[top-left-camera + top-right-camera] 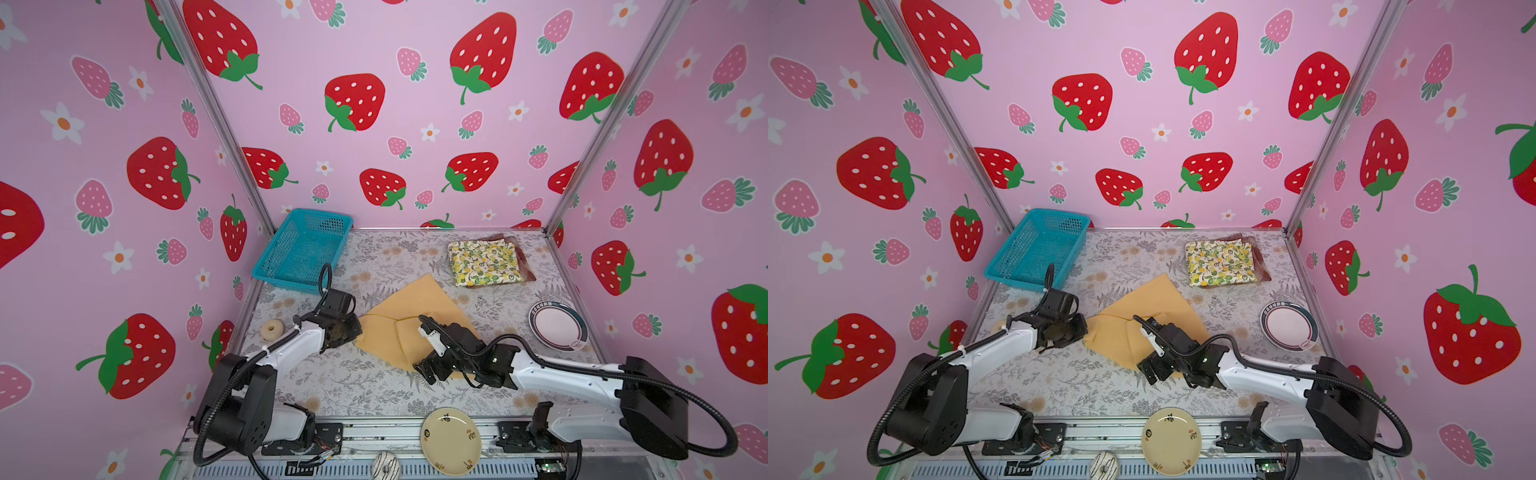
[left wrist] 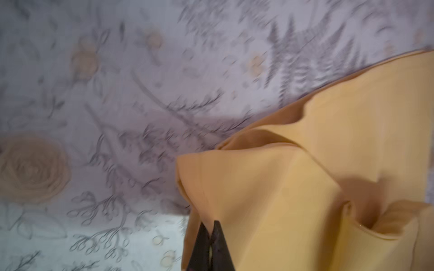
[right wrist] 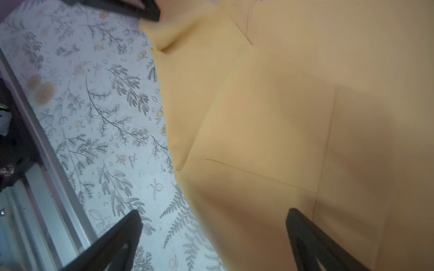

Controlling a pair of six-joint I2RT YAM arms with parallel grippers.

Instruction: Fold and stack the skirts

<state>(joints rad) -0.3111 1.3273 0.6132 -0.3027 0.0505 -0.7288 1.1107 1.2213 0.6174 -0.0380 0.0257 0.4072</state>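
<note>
On the floral surface (image 1: 374, 382), the lemon skirt (image 1: 484, 262) sits folded atop the plaid skirt (image 1: 524, 266) beyond the part-folded mustard skirt (image 1: 409, 309), left hand (image 2: 211, 246) pinching its edge, right hand (image 3: 213, 211) spread wide.

left tool (image 2: 211, 226) pinched closed, arm low | right tool (image 3: 213, 212) jaws wide apart, wrist bent down
</note>
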